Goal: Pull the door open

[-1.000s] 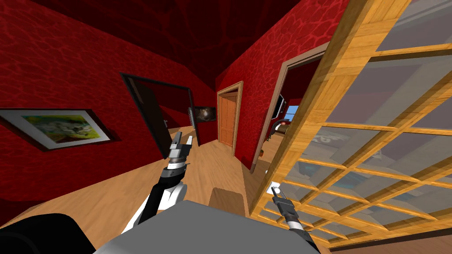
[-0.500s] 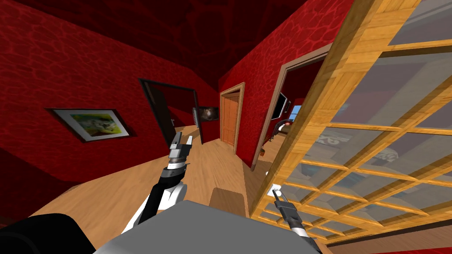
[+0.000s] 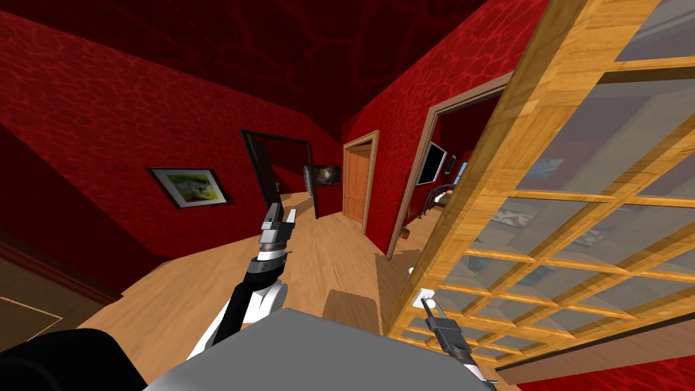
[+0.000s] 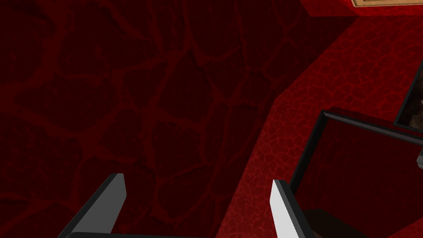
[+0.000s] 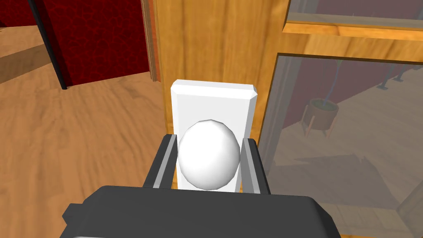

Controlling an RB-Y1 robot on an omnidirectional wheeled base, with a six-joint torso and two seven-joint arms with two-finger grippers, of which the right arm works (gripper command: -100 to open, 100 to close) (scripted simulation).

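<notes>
The right gripper [image 5: 208,140] is clamped on the one white knob [image 5: 208,159], with a finger pressed to each side. The knob sits on a white plate [image 5: 212,99] at the edge of the wooden door [image 5: 198,45]. Beyond the gripper, one pot [image 5: 323,108] on a stand shows through a glass pane [image 5: 351,136]. The left gripper [image 4: 197,179] is raised with its fingers apart, holding nothing.

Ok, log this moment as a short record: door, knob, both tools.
door: wooden lattice with glass panes, swung partly open
knob: white, round, on a white plate at the door's edge
right tool: shut on the knob, pressing its sides
left tool: open, raised, holding nothing
</notes>
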